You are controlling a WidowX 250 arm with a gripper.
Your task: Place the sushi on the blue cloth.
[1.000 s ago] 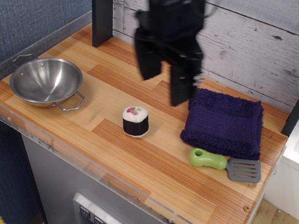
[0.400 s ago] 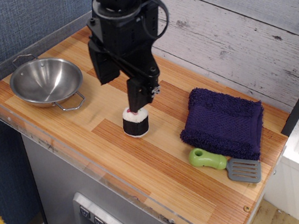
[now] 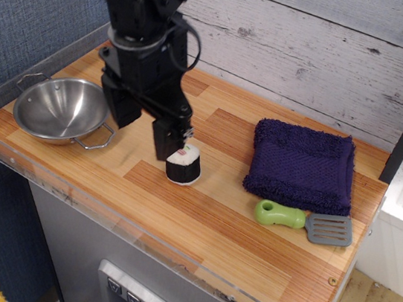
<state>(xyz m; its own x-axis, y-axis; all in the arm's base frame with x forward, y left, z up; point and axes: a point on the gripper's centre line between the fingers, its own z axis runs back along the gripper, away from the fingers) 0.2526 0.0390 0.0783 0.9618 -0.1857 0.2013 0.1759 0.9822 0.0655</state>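
Observation:
The sushi, a short black roll with a white top and a pink and green centre, stands on the wooden counter near the middle front. The blue cloth, a thick dark navy towel, lies flat to its right, a gap of bare wood between them. My black gripper hangs low over the counter just left of the sushi. Its jaws are open with nothing between them. The nearer finger stands right against the sushi's left rear side; whether it touches I cannot tell.
A steel bowl sits at the left end of the counter. A green-handled grey spatula lies in front of the cloth. A clear rim runs along the counter's front edge. A plank wall stands behind.
My gripper came down from high over the counter's back and moved left, from above the sushi to low beside its left. The sushi and cloth have stayed put.

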